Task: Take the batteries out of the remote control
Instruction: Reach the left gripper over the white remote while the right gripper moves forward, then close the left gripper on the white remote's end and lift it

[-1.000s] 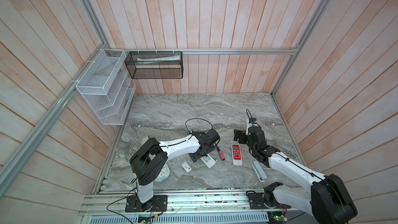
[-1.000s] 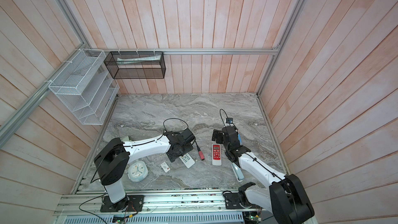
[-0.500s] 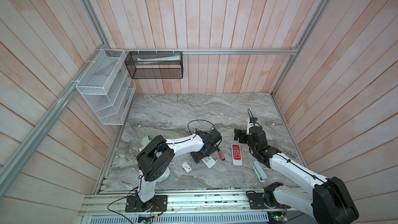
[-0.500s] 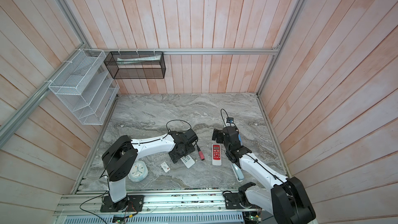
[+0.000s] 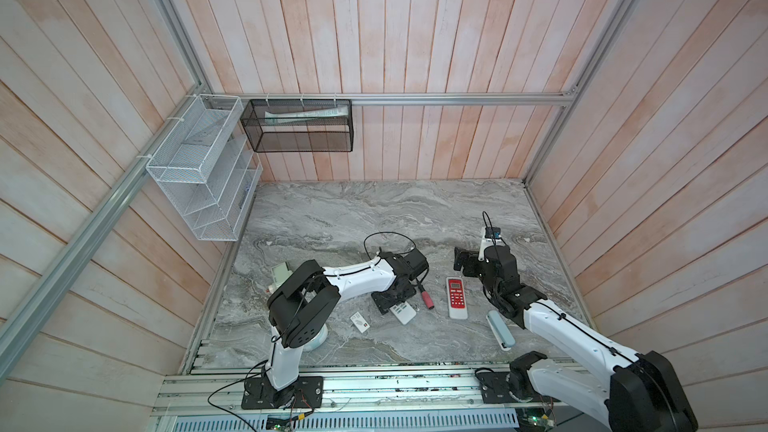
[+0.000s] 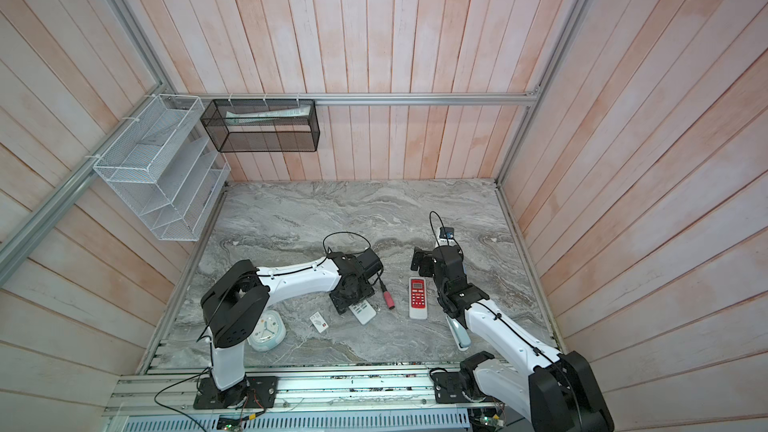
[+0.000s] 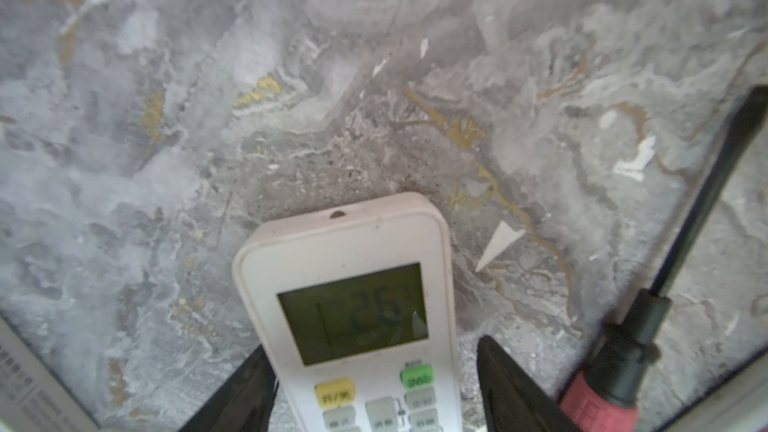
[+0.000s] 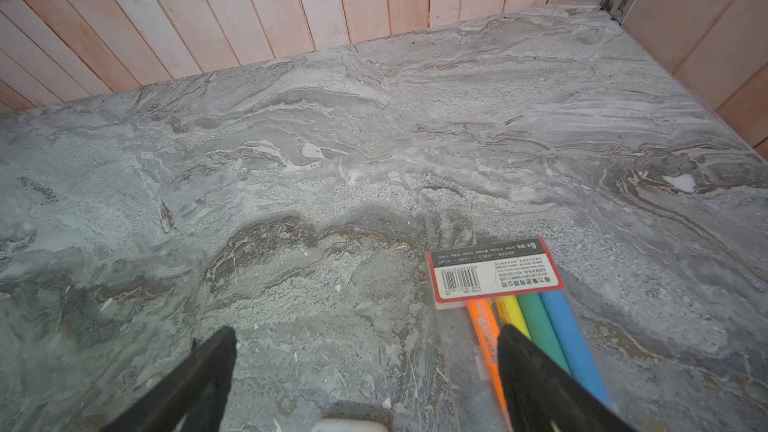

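Note:
A white remote control (image 7: 353, 317) with a green screen lies face up on the marble table. My left gripper (image 7: 372, 344) is open and straddles it; one finger touches its side, and a gap shows at the other finger (image 7: 498, 380). In both top views this gripper (image 5: 392, 299) (image 6: 351, 299) covers the far end of the white remote (image 5: 404, 312) (image 6: 363, 312). A red remote (image 5: 457, 297) (image 6: 417, 297) lies to the right. My right gripper (image 5: 463, 259) (image 8: 363, 347) hangs open and empty just beyond it. The batteries are out of view.
A red-handled screwdriver (image 5: 426, 299) (image 7: 598, 401) lies between the remotes. A pack of coloured markers (image 8: 519, 305) sits by my right fingers. A small white flat piece (image 5: 360, 322), a clock (image 6: 266, 332) and a pale blue case (image 5: 500, 330) lie near the front. Wire racks (image 5: 199, 168) hang back left.
My left jaws have narrowed around the white remote and the left arm's elbow has shifted right. The right arm has barely moved.

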You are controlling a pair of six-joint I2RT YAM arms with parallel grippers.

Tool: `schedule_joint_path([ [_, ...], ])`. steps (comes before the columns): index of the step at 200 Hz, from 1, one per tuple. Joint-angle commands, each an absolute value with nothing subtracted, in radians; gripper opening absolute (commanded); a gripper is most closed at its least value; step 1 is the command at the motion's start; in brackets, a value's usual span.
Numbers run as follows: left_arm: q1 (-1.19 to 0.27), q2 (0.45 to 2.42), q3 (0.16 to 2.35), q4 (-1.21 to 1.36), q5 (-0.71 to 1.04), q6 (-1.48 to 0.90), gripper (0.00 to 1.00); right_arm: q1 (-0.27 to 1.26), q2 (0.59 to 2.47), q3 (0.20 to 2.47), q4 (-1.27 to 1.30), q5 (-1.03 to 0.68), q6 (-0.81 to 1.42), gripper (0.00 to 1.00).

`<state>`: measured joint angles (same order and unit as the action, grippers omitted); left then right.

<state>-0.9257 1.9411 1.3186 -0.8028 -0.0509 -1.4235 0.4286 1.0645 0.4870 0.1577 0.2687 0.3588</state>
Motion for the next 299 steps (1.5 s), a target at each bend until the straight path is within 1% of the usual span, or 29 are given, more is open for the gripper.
schedule_joint_path([
  [1, -0.919, 1.959, 1.313, -0.779, -0.037, -1.413, 0.72, 0.432, 1.058, 0.481, 0.165, 0.281, 0.348, 0.98],
  [15, -0.916, 1.959, 1.307, -0.767, -0.032, -1.406, 0.67, 0.431, 1.060, 0.483, 0.166, 0.276, 0.349, 0.98],
  [42, -0.912, 1.956, 1.295, -0.743, -0.022, -1.391, 0.61, 0.432, 1.063, 0.483, 0.169, 0.263, 0.350, 0.98],
  [54, -0.910, 1.949, 1.284, -0.721, -0.017, -1.383, 0.61, 0.431, 1.066, 0.484, 0.170, 0.259, 0.350, 0.98],
  [88, -0.894, 1.908, 1.233, -0.640, -0.017, -1.356, 0.55, 0.433, 1.075, 0.488, 0.174, 0.223, 0.347, 0.98],
  [125, -0.873, 1.846, 1.172, -0.567, -0.054, -1.331, 0.55, 0.431, 1.089, 0.495, 0.187, 0.150, 0.350, 0.98],
  [146, -0.867, 1.803, 1.127, -0.505, -0.102, -1.291, 0.54, 0.431, 1.106, 0.495, 0.204, 0.023, 0.337, 0.98],
  [177, -0.853, 1.717, 1.007, -0.311, -0.174, -1.233, 0.54, 0.431, 1.136, 0.482, 0.251, -0.224, 0.329, 0.97],
  [186, -0.843, 1.687, 0.975, -0.265, -0.181, -1.230, 0.54, 0.430, 1.148, 0.486, 0.257, -0.286, 0.336, 0.96],
  [212, -0.815, 1.608, 0.902, -0.130, -0.189, -1.172, 0.54, 0.434, 1.187, 0.501, 0.296, -0.462, 0.355, 0.87],
  [240, -0.795, 1.548, 0.872, -0.052, -0.196, -1.112, 0.54, 0.457, 1.245, 0.515, 0.382, -0.577, 0.404, 0.78],
  [278, -0.751, 1.499, 0.829, 0.061, -0.122, -1.074, 0.54, 0.529, 1.325, 0.564, 0.397, -0.576, 0.412, 0.68],
  [293, -0.741, 1.488, 0.820, 0.090, -0.094, -1.066, 0.54, 0.552, 1.363, 0.589, 0.400, -0.578, 0.405, 0.62],
  [299, -0.737, 1.487, 0.821, 0.097, -0.086, -1.059, 0.54, 0.557, 1.375, 0.598, 0.409, -0.577, 0.409, 0.61],
])
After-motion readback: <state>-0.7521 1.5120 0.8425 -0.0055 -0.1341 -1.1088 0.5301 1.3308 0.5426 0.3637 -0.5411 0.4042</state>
